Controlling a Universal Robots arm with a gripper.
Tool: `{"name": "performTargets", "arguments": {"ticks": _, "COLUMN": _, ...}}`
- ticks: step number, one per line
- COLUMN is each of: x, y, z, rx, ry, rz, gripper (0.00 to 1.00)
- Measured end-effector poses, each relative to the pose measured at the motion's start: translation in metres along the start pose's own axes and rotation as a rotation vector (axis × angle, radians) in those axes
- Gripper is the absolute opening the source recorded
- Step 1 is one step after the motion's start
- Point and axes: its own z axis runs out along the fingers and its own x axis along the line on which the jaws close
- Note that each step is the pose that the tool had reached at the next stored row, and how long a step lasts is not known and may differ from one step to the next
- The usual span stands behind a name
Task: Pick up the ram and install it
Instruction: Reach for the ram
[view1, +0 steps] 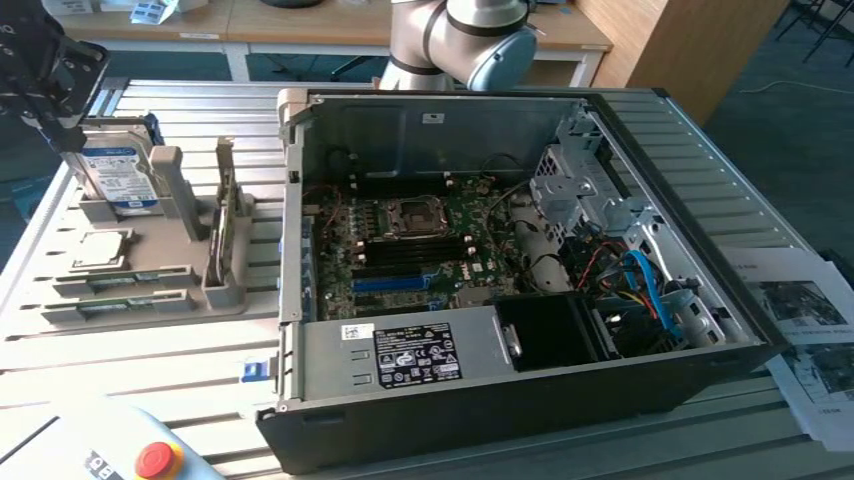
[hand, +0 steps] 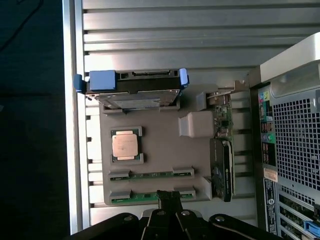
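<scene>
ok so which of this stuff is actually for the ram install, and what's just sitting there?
For the job: gripper, shut; ram sticks in the gray tray; motherboard in the open PC case.

Just lying about: hard drive, processor chip, expansion card, stop button, printed sheets.

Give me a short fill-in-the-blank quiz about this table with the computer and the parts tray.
1. The grey parts tray holds ___ ram sticks.
2. The processor chip lies between the ram sticks and the ___ with blue rails.
3. The gripper is ___ and holds nothing.
4. The computer case is ___, so its motherboard shows.
Missing words: two; hard drive; shut; open.
</scene>
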Motion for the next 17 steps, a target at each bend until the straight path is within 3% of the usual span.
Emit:
{"name": "performTargets", "arguments": {"ticks": 12, "x": 0.002, "y": 0.028, "z": 0.002, "rx": 0.0, "ry": 0.0, "rz": 0.0, "gripper": 0.1}}
{"name": "performTargets", "arguments": {"ticks": 17, "x": 0.002, "y": 0.0289, "z": 0.0022, "rx": -0.0001, "ry": 0.0, "rz": 0.0, "gripper": 0.1}}
